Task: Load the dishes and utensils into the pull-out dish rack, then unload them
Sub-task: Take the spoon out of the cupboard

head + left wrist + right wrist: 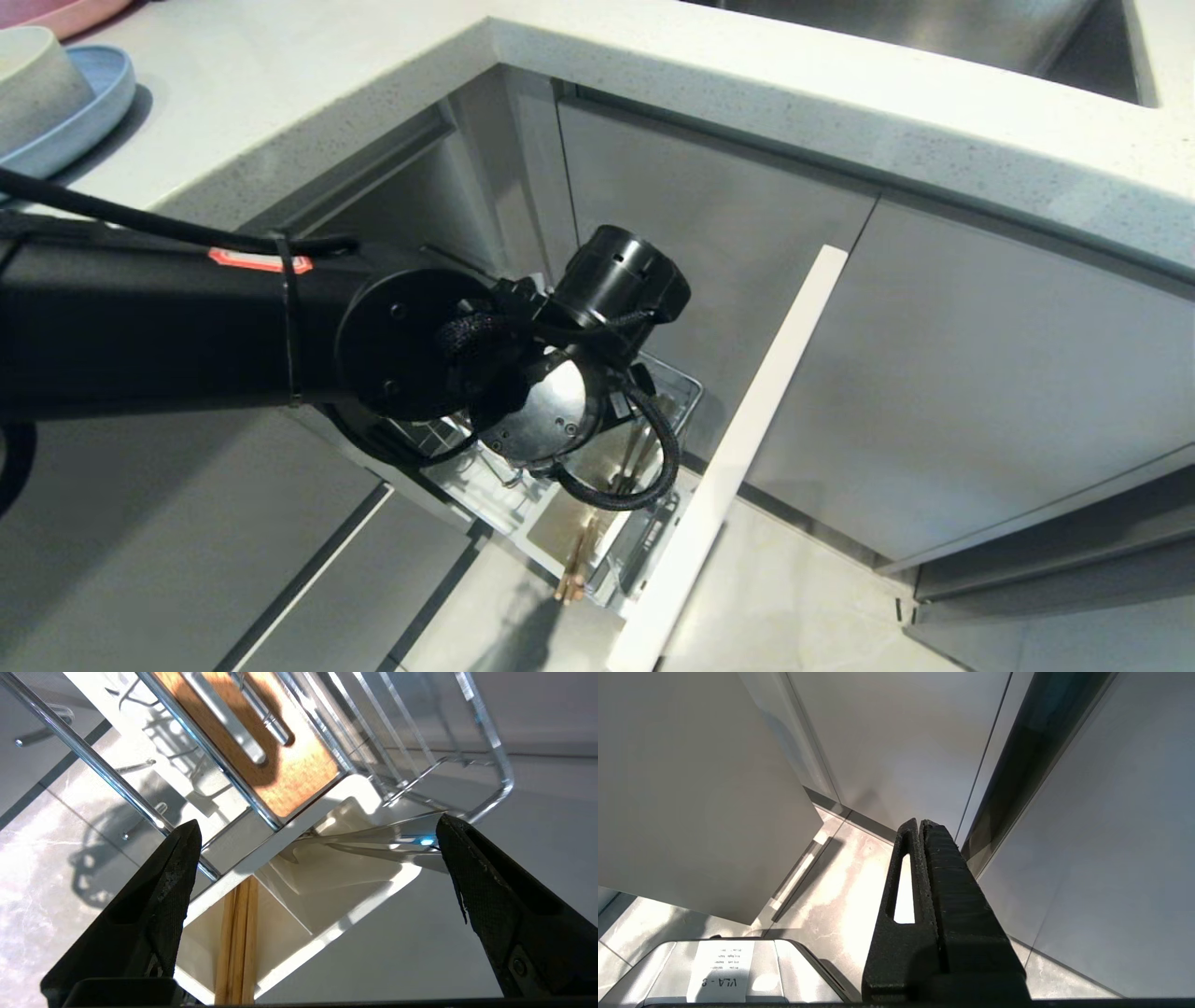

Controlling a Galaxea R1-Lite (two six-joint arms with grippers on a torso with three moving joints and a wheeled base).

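You are looking at a left gripper spread wide above the white caddy. Chopsticks are standing in one compartment, spoon handles are crossing the next, and chrome rack wires are crowding one side.

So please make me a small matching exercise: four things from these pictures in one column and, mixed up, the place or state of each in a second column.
Things:
1. wooden chopsticks
2. off-white bowl
3. left gripper
4. right gripper

Places or states:
A. fingers pressed together, above the floor beside grey cabinet fronts
B. on the pale-blue plate on the countertop
C. standing in the white caddy of the pull-out dish rack
D. fingers spread wide, empty, just above the caddy

Pairs: 1-C, 2-B, 3-D, 4-A
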